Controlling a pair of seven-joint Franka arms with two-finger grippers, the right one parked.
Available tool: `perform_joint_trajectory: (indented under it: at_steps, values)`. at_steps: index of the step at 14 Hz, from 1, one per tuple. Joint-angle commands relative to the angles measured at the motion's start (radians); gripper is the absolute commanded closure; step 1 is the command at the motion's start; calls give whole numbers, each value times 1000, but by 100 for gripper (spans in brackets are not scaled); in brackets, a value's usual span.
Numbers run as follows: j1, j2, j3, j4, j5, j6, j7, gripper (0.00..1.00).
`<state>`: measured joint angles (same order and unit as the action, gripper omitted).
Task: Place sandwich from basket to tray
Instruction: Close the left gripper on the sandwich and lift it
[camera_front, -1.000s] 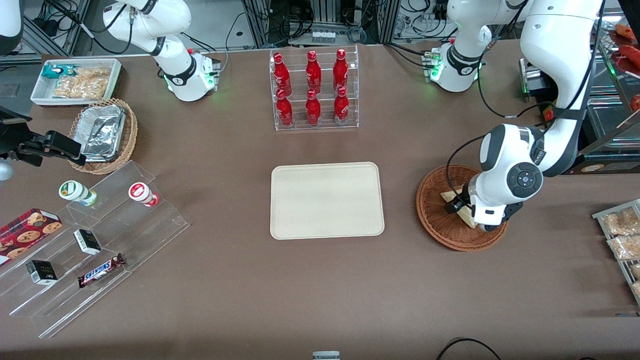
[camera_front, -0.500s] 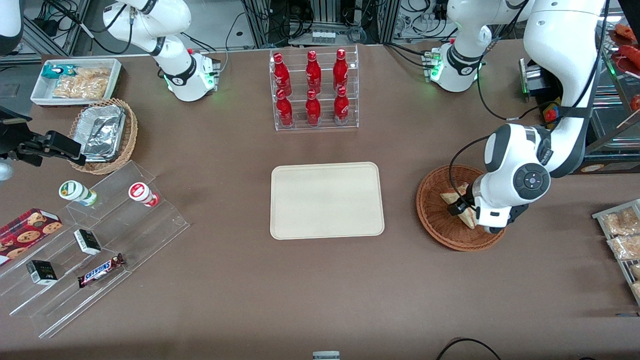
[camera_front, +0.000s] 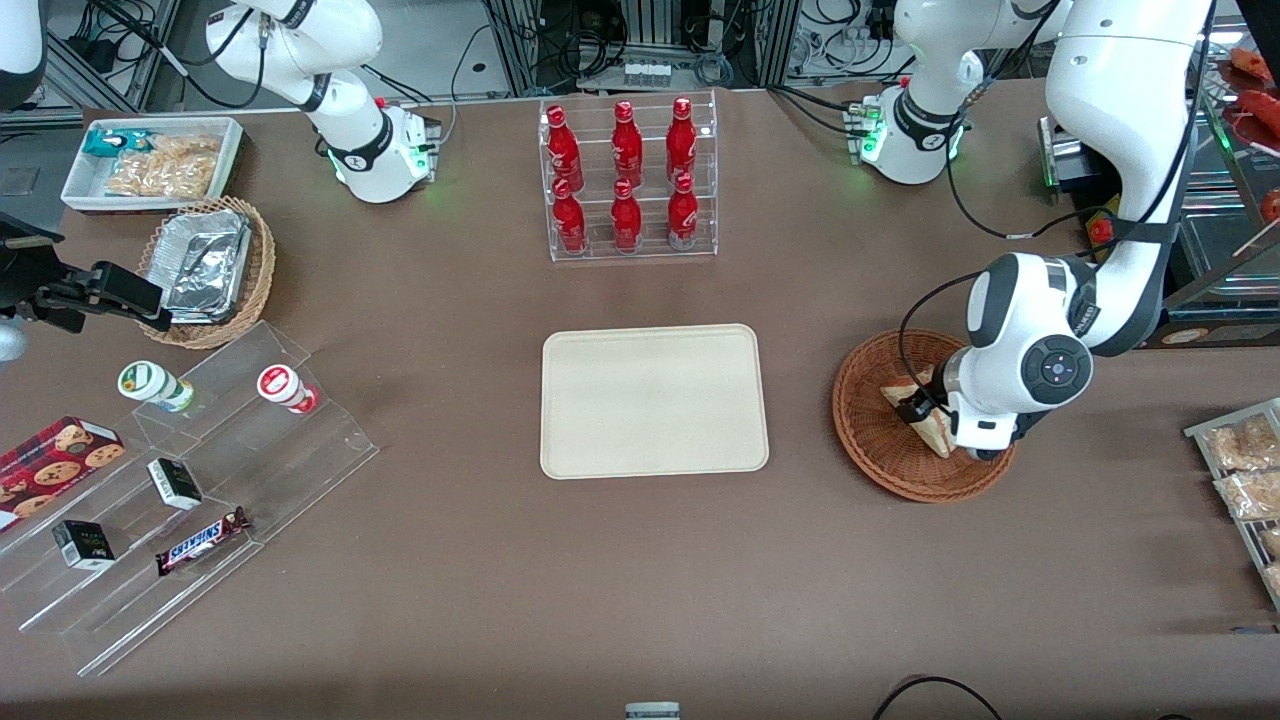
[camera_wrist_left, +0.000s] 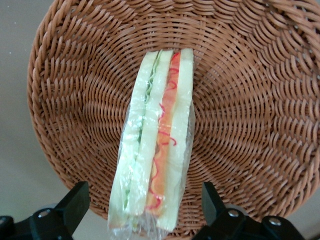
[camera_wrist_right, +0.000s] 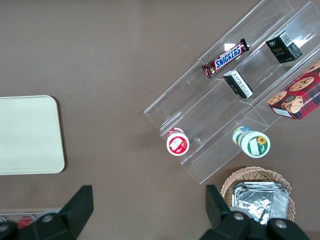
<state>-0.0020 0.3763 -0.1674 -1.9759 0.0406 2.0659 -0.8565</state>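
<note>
From my console the basket (camera_wrist_left: 260, 125) under my gripper (camera_wrist_left: 145, 210) reads as rough woven wicker, reddish-brown and matt. Between the gripper's matt black plastic fingers (camera_wrist_left: 75, 205), spread wide apart, the sandwich (camera_wrist_left: 155, 150) sits in thin, glossy, crinkled clear film over soft pale bread. The arm's shell above the gripper is smooth glossy white plastic. Toward the parked arm's end from the gripper, the tray (camera_front: 655, 400) looks smooth, matt cream plastic on a matt brown tabletop (camera_front: 640, 570).
</note>
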Motion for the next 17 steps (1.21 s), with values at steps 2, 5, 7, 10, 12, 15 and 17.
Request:
perform_joint_trajectory:
  at_steps: [2, 5, 7, 10, 12, 15, 17]
  values:
    - [0, 16, 2, -3, -4, 22, -18, 12]
    - [0, 22, 2, 0, -4, 42, -18, 38]
    - [0, 29, 2, 2, -4, 45, -18, 55]
    - [0, 24, 2, 9, -2, 45, -16, 82]
    - [0, 12, 0, 18, -2, 36, -7, 86]
    - [-1, -22, 0, 31, 1, 33, 10, 86]
    - [-1, -48, 0, 49, 2, 30, 48, 86]
